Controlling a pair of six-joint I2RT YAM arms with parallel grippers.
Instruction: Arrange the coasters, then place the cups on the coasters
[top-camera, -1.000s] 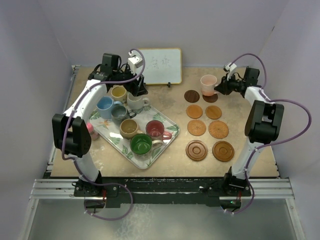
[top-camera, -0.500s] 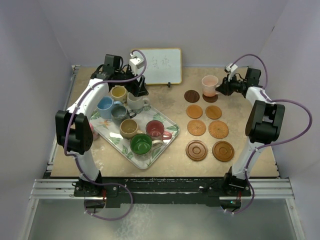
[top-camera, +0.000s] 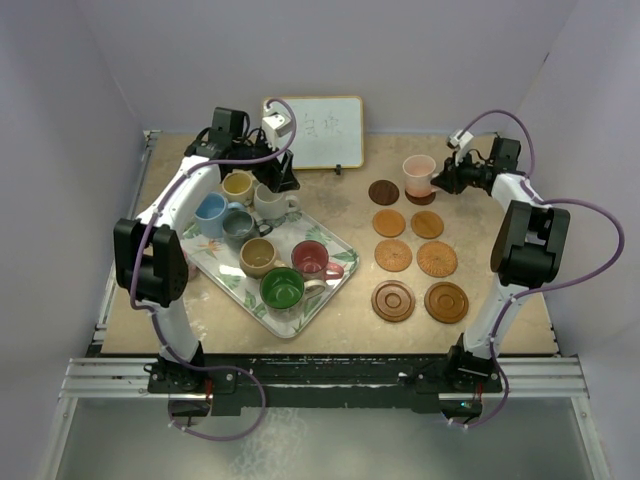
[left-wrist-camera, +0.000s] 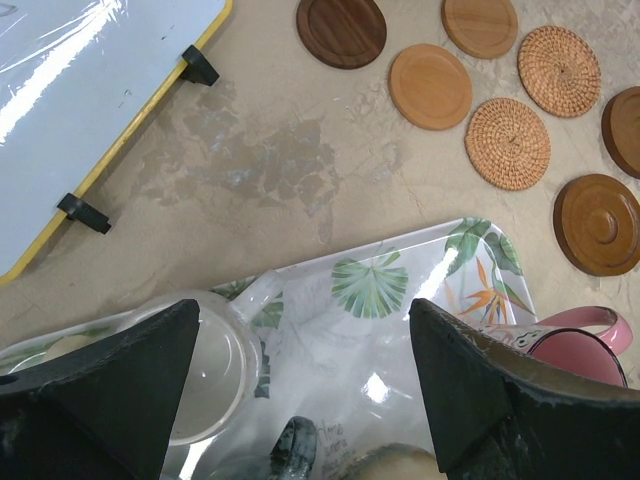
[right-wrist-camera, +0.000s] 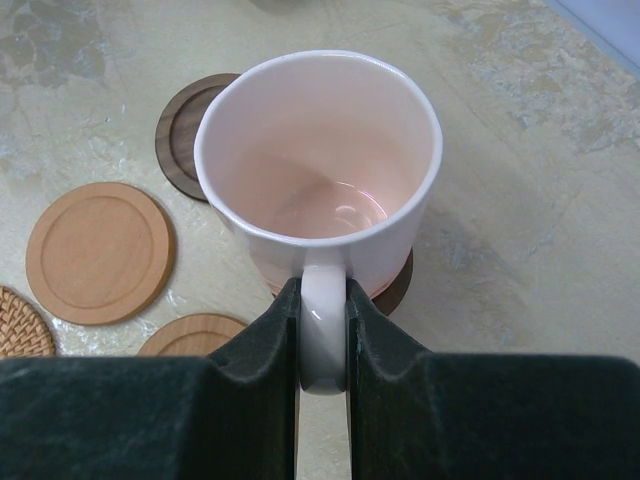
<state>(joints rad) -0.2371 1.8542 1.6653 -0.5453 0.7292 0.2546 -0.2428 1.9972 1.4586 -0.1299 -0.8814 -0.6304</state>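
The right gripper (right-wrist-camera: 322, 302) is pinching the handle of the pink cup (right-wrist-camera: 330, 200) between nearly closed fingers, holding it upright over a dark coaster (right-wrist-camera: 401, 284) at the far right corner of the coasters' (top-camera: 410, 256) two rows; whether the cup is touching that coaster is not clear. A second dark coaster (right-wrist-camera: 180, 135) is lying just beside it. The left gripper (left-wrist-camera: 302, 322) is hovering with its fingers spread wide and holding nothing over the leaf-patterned tray (left-wrist-camera: 370, 285), beside the off-white cup (left-wrist-camera: 215, 370), where the other cups (top-camera: 282, 288) are standing.
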